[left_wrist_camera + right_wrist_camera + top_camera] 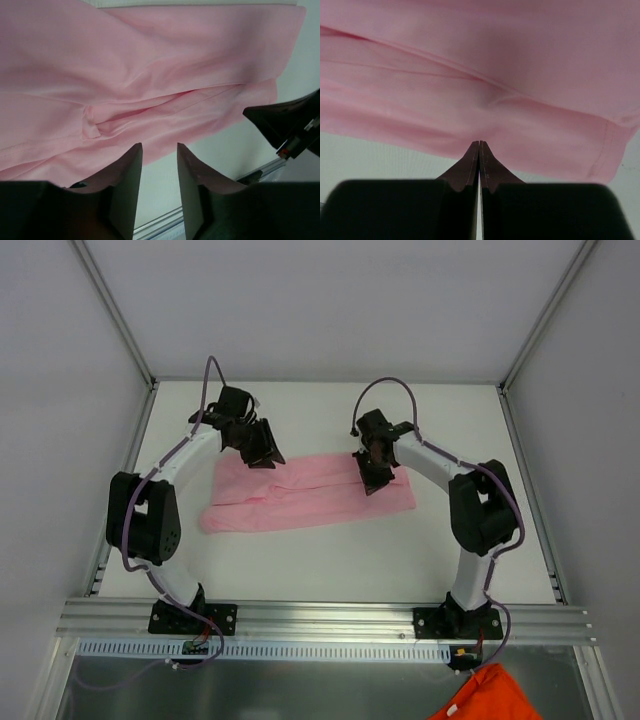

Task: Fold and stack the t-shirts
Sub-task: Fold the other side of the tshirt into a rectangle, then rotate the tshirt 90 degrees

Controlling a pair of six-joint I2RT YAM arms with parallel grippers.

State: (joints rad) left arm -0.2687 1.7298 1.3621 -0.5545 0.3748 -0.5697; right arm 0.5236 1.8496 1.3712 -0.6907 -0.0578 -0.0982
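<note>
A light pink t-shirt [310,495] lies on the white table [330,560], folded into a long strip running left to right. My left gripper [255,445] hangs over the left part of its far edge. In the left wrist view the jaws [159,147] stand apart with only bare table between them, and the shirt's creased edge [150,115] lies just past the tips. My right gripper [375,468] is over the right part of the shirt. Its fingers [479,144] are shut tip to tip, low at the edge of the shirt [485,100], with no fabric visibly pinched.
An orange cloth [488,695] lies below the table's near rail [320,618] at the bottom right. Grey walls with metal posts close in the table on the left, back and right. The right arm's gripper [290,127] shows at the right edge of the left wrist view.
</note>
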